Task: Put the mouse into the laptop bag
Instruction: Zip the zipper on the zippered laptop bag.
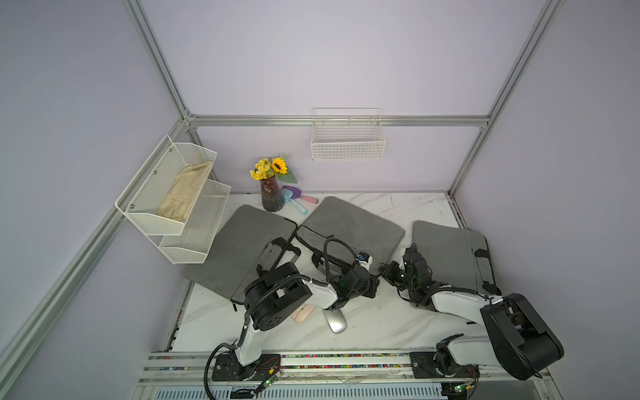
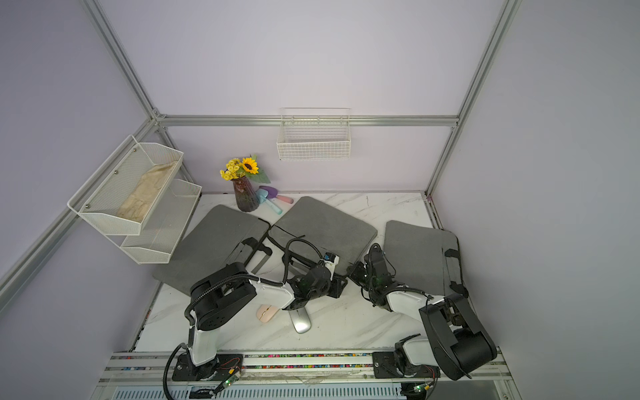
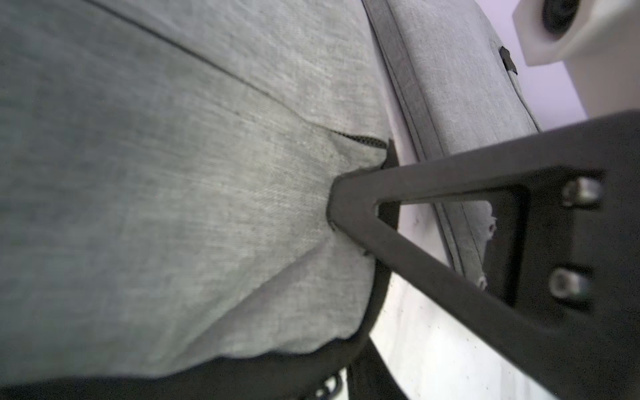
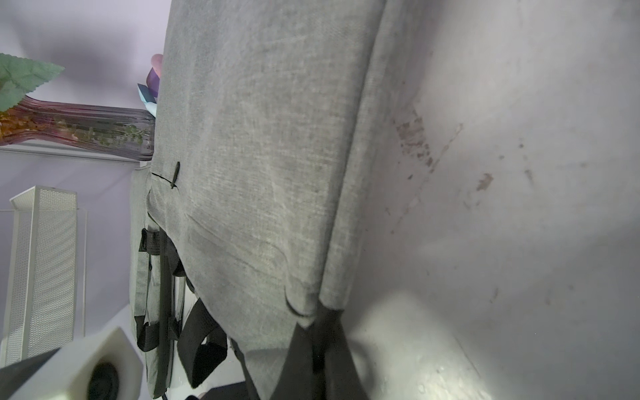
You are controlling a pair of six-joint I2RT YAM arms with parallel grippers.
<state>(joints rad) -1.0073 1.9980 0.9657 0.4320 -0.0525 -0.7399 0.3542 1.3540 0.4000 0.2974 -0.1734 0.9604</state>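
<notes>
In both top views three grey bags are lying on the marble table (image 1: 381, 332): a left laptop bag (image 1: 239, 249), a middle laptop bag (image 1: 349, 225) (image 2: 325, 221) and a right laptop bag (image 1: 446, 252). The left gripper (image 1: 373, 282) and the right gripper (image 1: 386, 269) are meeting at the middle laptop bag's near corner, the one facing the right laptop bag. The silver mouse (image 1: 336, 322) (image 2: 300, 322) is lying on the bare table in front of the bags, with its far end hidden under the left arm. The pink mouse (image 1: 303, 313) (image 2: 266, 313) is lying just beside it, half covered by the same arm. Neither mouse is touching a bag or a gripper. From up here both claws are showing too small and dark to read.

In the left wrist view, one black finger (image 3: 349, 194) is pressing its tip into the grey fabric of the middle laptop bag, just beside the end of the zipper (image 3: 367, 140). Its partner is sitting out of sight, so I cannot tell whether this claw is spread or pinching.

In the right wrist view, the middle laptop bag's corner is tapering into the dark fingers (image 4: 298, 356). These are pressed together and, as far as the blur allows, are pinching that corner. A vase (image 4: 86, 128) is standing beyond the bag's far edge.
</notes>
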